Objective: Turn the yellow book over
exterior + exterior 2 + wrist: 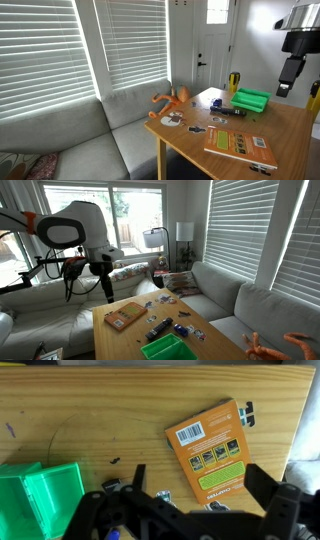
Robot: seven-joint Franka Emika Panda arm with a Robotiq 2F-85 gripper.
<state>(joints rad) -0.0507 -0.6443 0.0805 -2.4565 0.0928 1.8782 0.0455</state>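
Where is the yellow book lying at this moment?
In both exterior views the yellow book lies flat on the wooden table, orange face up, near a corner, apart from the green tray.

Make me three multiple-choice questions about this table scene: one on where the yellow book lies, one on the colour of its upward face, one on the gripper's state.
1. Where does the book lie?
A) flat on the table, apart from the green tray
B) inside the tray
C) on the sofa

2. Which colour faces up?
A) blue
B) orange
C) white

3. How is the gripper?
A) shut on the book
B) shut on the tray
C) open and empty, above the table

Answers:
1 A, bare wood shows between book and tray.
2 B, the wrist view shows an orange cover with a barcode.
3 C, its fingers stand wide apart, gripping nothing.
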